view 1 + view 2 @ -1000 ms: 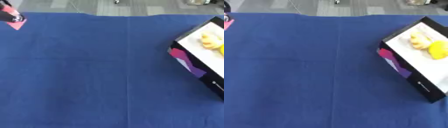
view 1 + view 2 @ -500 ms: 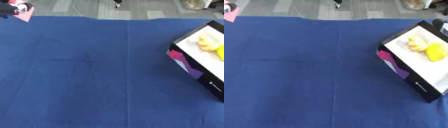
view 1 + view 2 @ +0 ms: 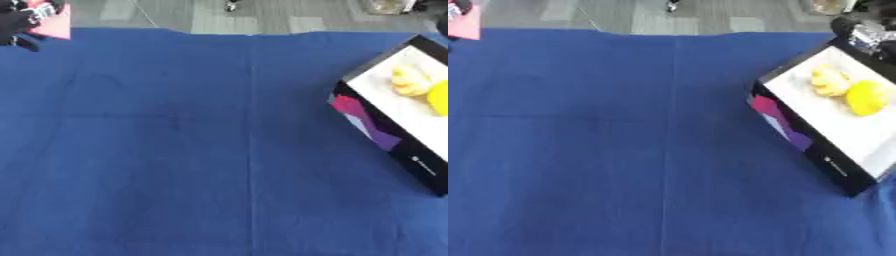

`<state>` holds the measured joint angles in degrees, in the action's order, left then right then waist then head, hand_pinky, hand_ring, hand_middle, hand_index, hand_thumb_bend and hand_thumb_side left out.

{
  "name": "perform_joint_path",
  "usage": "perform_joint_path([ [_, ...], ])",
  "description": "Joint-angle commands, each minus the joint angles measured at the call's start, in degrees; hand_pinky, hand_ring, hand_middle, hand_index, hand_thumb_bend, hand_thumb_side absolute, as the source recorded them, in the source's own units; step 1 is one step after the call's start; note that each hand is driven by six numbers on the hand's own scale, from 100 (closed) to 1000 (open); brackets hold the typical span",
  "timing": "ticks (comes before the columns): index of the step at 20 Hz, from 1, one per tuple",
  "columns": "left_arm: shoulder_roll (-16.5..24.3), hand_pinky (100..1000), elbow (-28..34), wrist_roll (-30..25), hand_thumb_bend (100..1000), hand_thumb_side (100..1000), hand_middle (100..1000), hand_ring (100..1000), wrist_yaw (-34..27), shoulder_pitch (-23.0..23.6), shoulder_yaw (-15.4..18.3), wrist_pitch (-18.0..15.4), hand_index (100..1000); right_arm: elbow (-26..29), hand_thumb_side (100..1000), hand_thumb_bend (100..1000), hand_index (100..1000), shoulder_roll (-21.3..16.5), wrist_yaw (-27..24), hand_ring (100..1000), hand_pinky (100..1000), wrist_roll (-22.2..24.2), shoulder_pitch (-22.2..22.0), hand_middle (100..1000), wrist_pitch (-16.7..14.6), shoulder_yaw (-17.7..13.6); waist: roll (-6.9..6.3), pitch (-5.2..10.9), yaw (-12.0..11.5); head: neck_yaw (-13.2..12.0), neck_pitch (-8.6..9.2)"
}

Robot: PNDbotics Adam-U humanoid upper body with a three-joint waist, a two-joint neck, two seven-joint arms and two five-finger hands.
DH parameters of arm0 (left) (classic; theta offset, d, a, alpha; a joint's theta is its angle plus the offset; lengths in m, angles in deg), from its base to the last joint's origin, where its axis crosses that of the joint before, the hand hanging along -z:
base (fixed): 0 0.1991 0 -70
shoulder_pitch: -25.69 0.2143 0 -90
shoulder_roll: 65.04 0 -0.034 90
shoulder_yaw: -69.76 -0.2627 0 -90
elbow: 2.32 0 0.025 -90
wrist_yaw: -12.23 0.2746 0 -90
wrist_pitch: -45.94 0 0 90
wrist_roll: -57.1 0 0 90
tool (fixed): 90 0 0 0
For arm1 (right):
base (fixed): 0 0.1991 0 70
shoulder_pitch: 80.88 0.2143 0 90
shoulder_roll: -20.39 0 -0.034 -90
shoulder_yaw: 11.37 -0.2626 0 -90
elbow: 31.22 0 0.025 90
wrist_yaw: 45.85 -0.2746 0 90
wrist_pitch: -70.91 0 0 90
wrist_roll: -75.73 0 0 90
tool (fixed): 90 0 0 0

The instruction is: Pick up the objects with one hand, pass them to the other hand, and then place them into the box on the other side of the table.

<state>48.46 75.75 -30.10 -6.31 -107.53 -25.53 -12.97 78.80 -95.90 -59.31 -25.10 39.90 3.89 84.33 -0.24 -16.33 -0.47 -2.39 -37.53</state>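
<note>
Left eye view shows the left hand [image 3: 19,20] seemingly curled around a pink object [image 3: 54,24]; a rushed handover could drop it short of the box [image 3: 798,142].

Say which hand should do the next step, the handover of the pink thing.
Left, in my judgement. The left hand shows at the far left corner against the pink thing, while the right hand sits at the far right above the box, so it looks better placed to receive.
</note>
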Motion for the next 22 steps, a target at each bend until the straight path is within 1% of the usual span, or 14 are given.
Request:
perform_joint_path([
  [1,1.2,597,1.2,1.3,258,463,524,598,-4.4,-0.2,-0.4,0.0,510,2.2,313,575,919,-0.8,3.1,877,870,1.3,1.3,807,-0.7,0.5,0.49,1.98,0.0,0.5,0.01],
  [5,0.6,598,2.3,0.5,259,470,524,597,-6.2,0.8,-1.6,0.1,511,3.1,311,574,916,0.4,6.3,880,872,3.5,2.6,811,-1.4,2.3,0.48,1.85,0.0,0.9,0.14],
  [9,-0.6,594,3.5,-1.3,260,480,520,592,-7.7,2.0,-2.6,-0.4,514,4.3,293,584,912,1.8,10.1,885,877,5.4,4.4,818,-3.2,3.9,0.53,1.66,0.0,1.1,0.25],
  [13,-1.3,593,5.4,-3.5,259,481,520,592,-8.0,2.9,-3.9,-1.6,515,4.6,287,591,911,3.5,13.9,891,882,7.8,6.7,824,-7.0,6.0,0.66,1.51,0.0,1.5,0.16],
  [15,-1.5,591,6.6,-4.9,258,481,520,591,-7.8,3.0,-4.7,-2.1,516,4.6,289,589,911,4.5,14.9,891,883,9.2,7.7,824,-7.9,7.0,0.68,1.44,-0.1,1.8,0.19],
  [22,-2.0,585,9.1,-9.1,259,484,517,587,-5.8,3.1,-7.3,-3.3,518,4.6,284,595,912,7.7,16.1,894,886,13.4,10.7,827,-9.0,10.3,0.65,1.24,-0.1,2.2,0.25],
])
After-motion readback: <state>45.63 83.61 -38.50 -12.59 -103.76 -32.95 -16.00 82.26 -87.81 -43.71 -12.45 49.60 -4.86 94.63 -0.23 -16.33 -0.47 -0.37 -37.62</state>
